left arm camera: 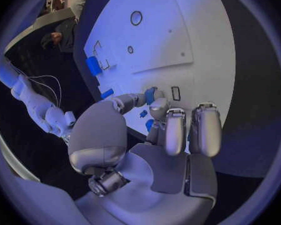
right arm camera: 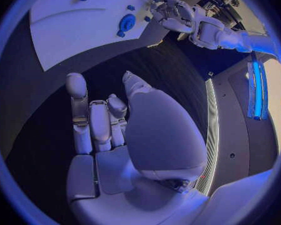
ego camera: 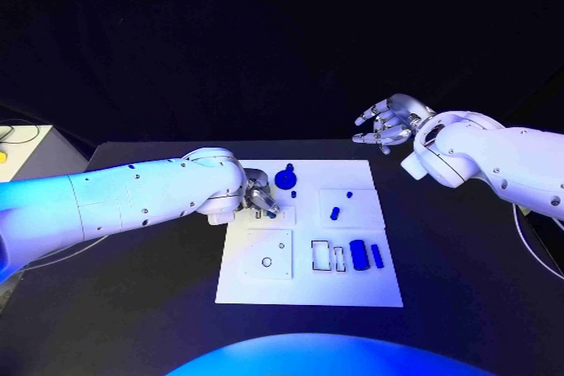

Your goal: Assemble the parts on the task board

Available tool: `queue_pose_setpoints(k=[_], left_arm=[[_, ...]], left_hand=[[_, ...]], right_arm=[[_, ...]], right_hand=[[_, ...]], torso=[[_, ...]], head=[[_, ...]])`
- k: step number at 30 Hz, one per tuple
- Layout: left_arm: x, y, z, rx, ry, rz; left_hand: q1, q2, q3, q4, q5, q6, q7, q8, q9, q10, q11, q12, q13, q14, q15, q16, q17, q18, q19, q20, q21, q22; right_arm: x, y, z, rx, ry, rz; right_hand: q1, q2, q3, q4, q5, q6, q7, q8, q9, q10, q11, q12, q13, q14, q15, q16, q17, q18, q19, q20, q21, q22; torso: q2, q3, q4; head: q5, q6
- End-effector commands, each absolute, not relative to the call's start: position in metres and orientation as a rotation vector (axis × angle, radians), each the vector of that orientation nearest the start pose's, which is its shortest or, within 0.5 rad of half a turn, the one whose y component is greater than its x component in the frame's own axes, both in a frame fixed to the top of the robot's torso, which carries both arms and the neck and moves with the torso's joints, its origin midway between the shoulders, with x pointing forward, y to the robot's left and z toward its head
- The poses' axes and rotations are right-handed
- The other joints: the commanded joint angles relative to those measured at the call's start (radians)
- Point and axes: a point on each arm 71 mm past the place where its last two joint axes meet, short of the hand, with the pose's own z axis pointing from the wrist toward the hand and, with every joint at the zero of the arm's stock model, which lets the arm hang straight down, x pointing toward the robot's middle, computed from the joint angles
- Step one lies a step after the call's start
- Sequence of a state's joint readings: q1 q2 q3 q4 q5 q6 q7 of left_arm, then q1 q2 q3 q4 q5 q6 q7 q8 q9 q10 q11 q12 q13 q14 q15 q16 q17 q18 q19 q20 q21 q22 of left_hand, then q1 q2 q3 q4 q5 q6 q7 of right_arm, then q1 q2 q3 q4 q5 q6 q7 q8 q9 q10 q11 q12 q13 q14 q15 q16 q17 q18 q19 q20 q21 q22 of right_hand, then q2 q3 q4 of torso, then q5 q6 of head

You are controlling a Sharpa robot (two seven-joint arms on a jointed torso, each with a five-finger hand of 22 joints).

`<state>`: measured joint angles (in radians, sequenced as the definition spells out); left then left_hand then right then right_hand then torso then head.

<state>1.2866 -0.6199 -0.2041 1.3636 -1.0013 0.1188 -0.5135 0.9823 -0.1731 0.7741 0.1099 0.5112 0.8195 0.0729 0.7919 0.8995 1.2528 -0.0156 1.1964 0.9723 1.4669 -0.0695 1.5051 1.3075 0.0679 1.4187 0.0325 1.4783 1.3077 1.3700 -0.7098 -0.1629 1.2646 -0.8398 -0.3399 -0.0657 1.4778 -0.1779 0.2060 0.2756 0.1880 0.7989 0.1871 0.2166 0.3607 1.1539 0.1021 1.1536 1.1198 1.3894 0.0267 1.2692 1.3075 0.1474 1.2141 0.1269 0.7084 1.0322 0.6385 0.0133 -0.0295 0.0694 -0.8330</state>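
The white task board (ego camera: 311,288) lies mid-table. My left hand (ego camera: 261,198) hovers low over its upper left part, and its thumb and a finger pinch a small blue part (left arm camera: 151,94) just above the plate. A round blue part with a stub (ego camera: 288,179) lies beside that hand. Small blue pegs (ego camera: 335,212) stand in the upper right panel. Two blue blocks (ego camera: 359,254) lie by the slots lower right. My right hand (ego camera: 388,123) is raised beyond the board's far right corner, its fingers (right arm camera: 90,120) spread and holding nothing.
A raised white panel with holes (ego camera: 269,255) sits on the board's lower left, with rectangular slots (ego camera: 319,255) beside it. A pale box (ego camera: 21,148) stands off the table's far left. Bare black tabletop (ego camera: 470,294) surrounds the board.
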Motion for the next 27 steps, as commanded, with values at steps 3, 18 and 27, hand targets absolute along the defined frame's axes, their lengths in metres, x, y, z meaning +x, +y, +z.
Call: queue_pose_setpoints(k=[3,18,27], left_arm=[[0.4912,0.1540,-0.2500,-0.076,2.406,-0.387],[0.4904,0.1533,-0.2509,-0.059,2.420,-0.381],[0.4919,0.1545,-0.2505,-0.061,2.405,-0.372]], left_hand=[[-0.002,0.011,0.202,-0.205,0.006,0.009,-0.010,0.005,0.000,0.008,0.001,0.003,-0.001,0.082,-0.005,0.003,0.186,-0.017,0.008,0.000,0.003,0.031],[-0.004,0.011,0.202,-0.204,0.006,0.008,-0.011,0.005,0.001,0.007,0.001,0.002,-0.002,0.082,-0.006,0.003,0.185,-0.017,0.008,0.000,0.004,0.032],[-0.004,0.013,0.202,-0.204,0.007,0.008,-0.011,0.006,0.002,0.010,0.000,0.005,0.002,0.083,-0.006,0.004,0.186,-0.017,0.008,0.000,0.003,0.031]], right_arm=[[0.5506,-0.2209,-0.1570,0.386,1.677,0.783],[0.5502,-0.2211,-0.1580,0.387,1.684,0.784],[0.5500,-0.2215,-0.1581,0.388,1.684,0.783]], right_hand=[[-0.001,-0.009,0.009,-0.001,0.003,-0.005,0.000,0.008,0.001,-0.008,0.000,-0.006,-0.006,-0.006,0.001,-0.004,0.001,0.016,-0.005,0.001,-0.008,-0.005],[-0.001,-0.009,0.009,-0.001,0.003,-0.005,0.000,0.008,0.001,-0.008,0.000,-0.006,-0.006,-0.006,0.001,-0.004,0.001,0.016,-0.005,0.001,-0.008,-0.005],[-0.001,-0.009,0.009,-0.001,0.003,-0.006,0.000,0.009,0.002,-0.009,0.000,-0.006,-0.007,-0.008,0.001,-0.006,-0.002,0.017,-0.007,0.001,-0.015,-0.010]], torso=[[0.000,0.0000,-0.0001],[0.000,0.0005,0.0005],[0.000,0.0006,0.0005]], head=[[-0.001,-0.002],[-0.008,-0.005],[-0.007,-0.006]])
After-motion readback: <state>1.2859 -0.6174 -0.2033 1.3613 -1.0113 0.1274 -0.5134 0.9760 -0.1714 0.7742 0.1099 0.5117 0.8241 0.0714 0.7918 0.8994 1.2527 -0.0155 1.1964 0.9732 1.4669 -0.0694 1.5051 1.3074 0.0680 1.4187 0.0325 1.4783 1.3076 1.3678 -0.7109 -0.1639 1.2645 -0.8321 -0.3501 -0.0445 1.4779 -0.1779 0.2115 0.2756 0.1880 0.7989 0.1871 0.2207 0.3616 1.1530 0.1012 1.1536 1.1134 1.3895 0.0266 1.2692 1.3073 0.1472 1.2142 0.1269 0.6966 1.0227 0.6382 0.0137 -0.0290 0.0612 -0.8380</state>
